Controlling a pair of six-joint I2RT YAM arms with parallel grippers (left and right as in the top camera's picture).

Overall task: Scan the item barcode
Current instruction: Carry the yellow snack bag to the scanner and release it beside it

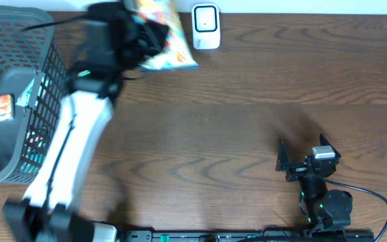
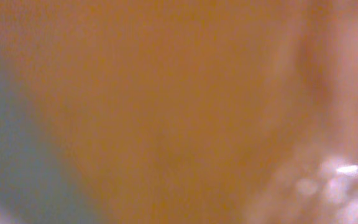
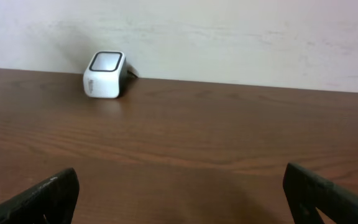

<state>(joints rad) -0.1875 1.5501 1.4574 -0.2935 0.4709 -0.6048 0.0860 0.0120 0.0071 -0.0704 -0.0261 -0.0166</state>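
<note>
From overhead, my left end effector (image 1: 142, 35) is clamped on the left edge of the snack bag (image 1: 168, 42). The bag stretches away to its right, and the white scanner (image 1: 205, 27) is just beyond the bag's far edge. The basket (image 1: 46, 74) stands to this end effector's left. My right end effector (image 1: 284, 161) is well apart above the bench (image 1: 247, 101).

My left wrist view is only an orange blur pressed close.

In my right wrist view my fingers (image 3: 48, 199) stand wide apart with nothing between them, and the scanner is far ahead to the left.
</note>
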